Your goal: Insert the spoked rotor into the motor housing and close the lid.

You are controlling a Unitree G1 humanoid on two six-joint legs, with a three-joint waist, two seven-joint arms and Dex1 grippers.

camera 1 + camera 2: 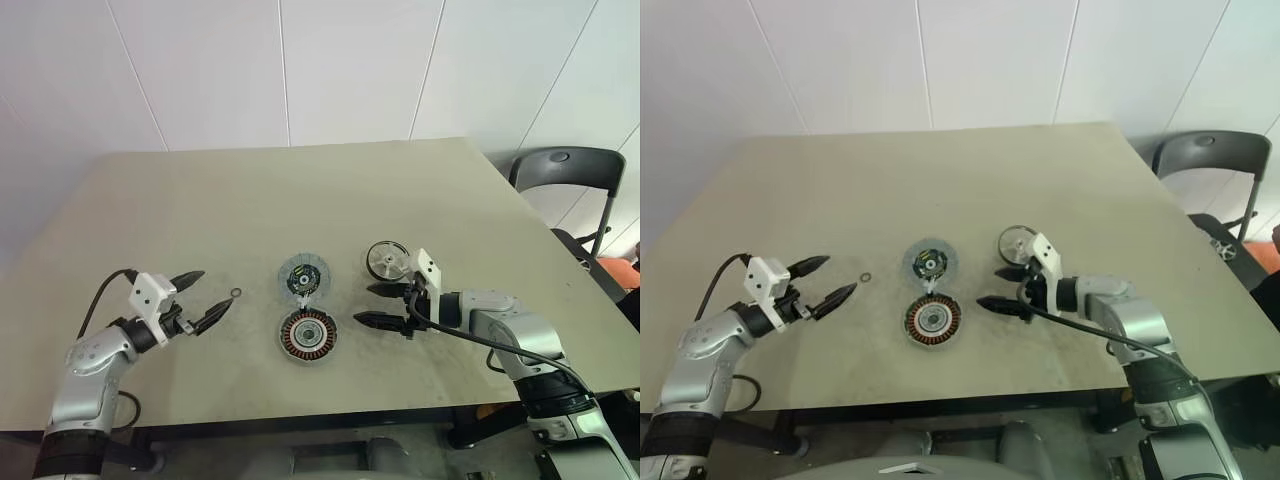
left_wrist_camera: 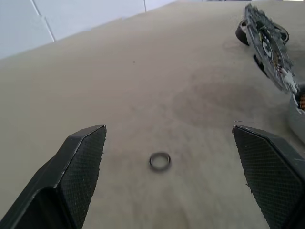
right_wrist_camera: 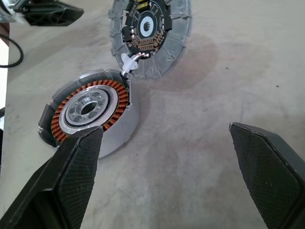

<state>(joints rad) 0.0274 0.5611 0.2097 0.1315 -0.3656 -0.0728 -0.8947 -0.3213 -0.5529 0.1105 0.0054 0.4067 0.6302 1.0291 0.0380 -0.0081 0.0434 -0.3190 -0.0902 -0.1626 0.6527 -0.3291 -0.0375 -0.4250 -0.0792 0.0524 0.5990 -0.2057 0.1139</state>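
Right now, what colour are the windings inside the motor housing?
Copper-orange, ringing a silvery hub in the motor housing; clearest in the right wrist view.

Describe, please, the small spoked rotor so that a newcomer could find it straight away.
On the beige table, three round parts sit near the front edge. The small silvery-white spoked rotor lies farthest right, just beyond the open right gripper. Unlike the copper-wound motor housing and the grey green-centred lid, it is the smallest disc, with pale spokes inside a dark rim.

The motor housing (image 1: 307, 336) is lying flat near the table's front edge, its copper windings and silvery hub facing up. The grey lid (image 1: 302, 276) is lying just behind it, touching. The small spoked rotor (image 1: 387, 260) is sitting to the right, apart.
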